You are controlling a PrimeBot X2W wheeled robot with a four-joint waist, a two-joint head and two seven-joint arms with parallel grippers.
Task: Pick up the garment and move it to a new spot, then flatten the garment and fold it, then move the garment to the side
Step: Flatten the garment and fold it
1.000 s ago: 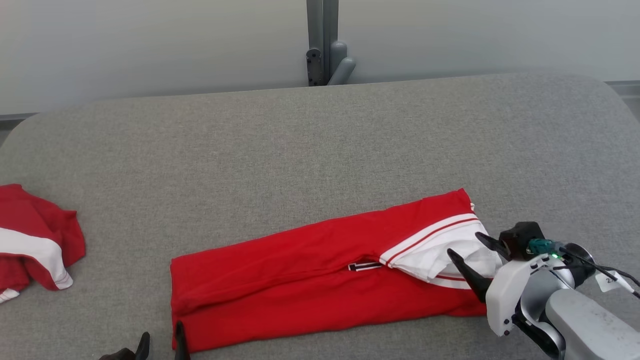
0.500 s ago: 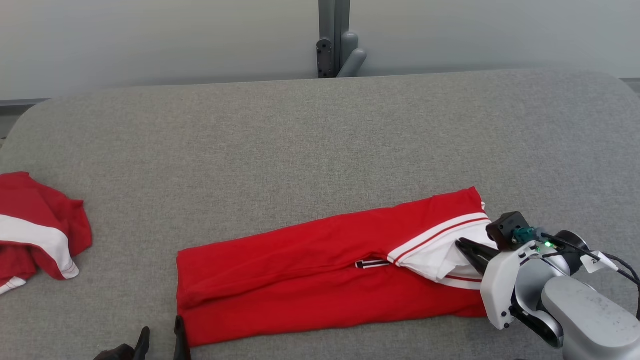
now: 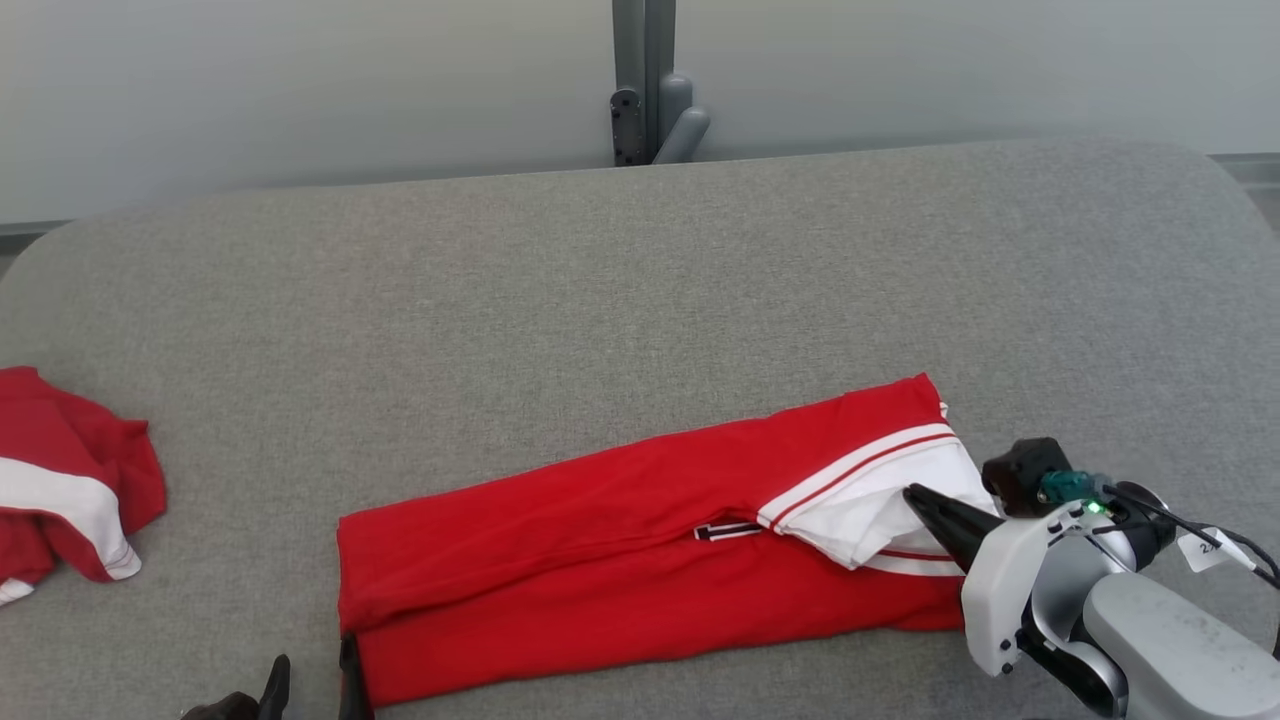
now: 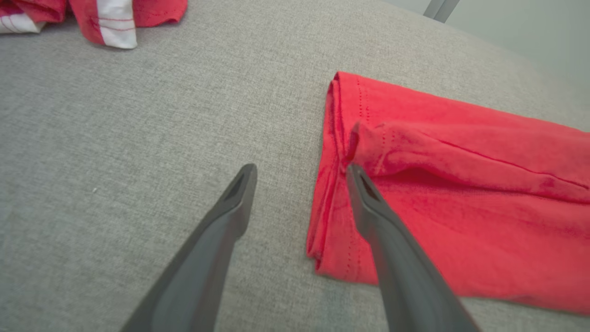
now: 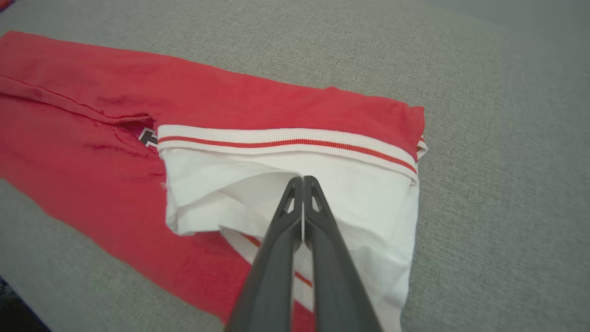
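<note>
Pinching garment point(image 3: 600, 540) white fold w/ R gripper point(image 5: 303, 180) | L gripper point(image 4: 300, 169) spread, at hem

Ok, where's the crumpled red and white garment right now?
Head view: the crumpled garment lies at the far left edge of the grey surface, well apart from the folded garment at centre-right.

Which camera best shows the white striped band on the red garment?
The right wrist view: the striped band lies close and whole. The head view shows it small, at the right end of the garment. The left wrist view shows the garment's plain red end.
</note>
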